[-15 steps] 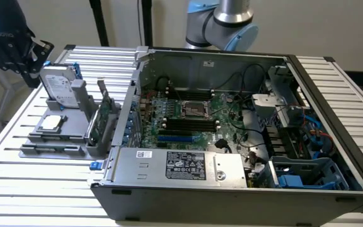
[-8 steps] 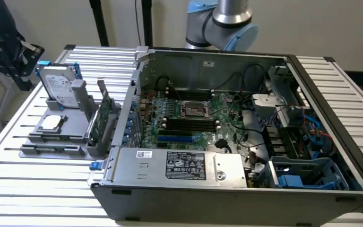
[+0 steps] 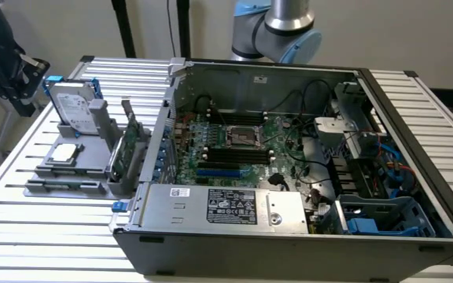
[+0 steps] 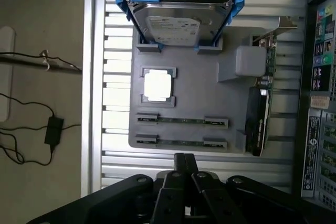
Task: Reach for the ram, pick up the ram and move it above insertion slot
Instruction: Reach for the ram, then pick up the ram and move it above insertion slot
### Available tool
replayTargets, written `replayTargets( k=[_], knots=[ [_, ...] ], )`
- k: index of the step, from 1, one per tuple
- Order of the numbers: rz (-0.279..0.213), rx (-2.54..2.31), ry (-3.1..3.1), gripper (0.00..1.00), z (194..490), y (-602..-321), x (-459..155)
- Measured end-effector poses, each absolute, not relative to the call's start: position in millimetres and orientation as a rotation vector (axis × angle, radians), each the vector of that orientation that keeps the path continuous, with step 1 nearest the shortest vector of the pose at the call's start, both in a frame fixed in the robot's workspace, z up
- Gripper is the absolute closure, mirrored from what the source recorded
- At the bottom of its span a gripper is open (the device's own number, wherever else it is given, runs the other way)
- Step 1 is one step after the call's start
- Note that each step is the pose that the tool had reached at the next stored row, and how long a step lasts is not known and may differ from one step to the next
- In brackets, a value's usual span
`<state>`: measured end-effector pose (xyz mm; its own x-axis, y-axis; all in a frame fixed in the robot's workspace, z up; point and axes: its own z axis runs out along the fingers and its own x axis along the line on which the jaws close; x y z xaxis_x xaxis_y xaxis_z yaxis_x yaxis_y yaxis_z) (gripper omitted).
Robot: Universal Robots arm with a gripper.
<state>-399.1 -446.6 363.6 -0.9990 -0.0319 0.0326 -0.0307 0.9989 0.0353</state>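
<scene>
Ram sticks (image 3: pixel 68 172) lie in the grey holder (image 3: pixel 92 160) on the slatted table (image 3: pixel 45 236), at the exterior view's left of the open computer case (image 3: pixel 289 253). From my wrist, both sticks sit parallel in their slots, near my gripper (image 4: pixel 185 162), which is closed tight and holds nothing.

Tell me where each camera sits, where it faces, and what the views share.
Exterior view: off the arm, raised, looking down at the open case and tray; an arm joint shows.
Wrist view: on the wrist, looking down at the tray, its drive and ram sticks; the shut claw shows.
Shared: tray, drive, case.
</scene>
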Motion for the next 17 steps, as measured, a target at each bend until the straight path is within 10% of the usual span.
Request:
replayTargets(
  k=[17],
  knots=[
    [-0.052, 0.06, -3.111, 0.89, 363.5, -446.8, -399.3]
  ],
)
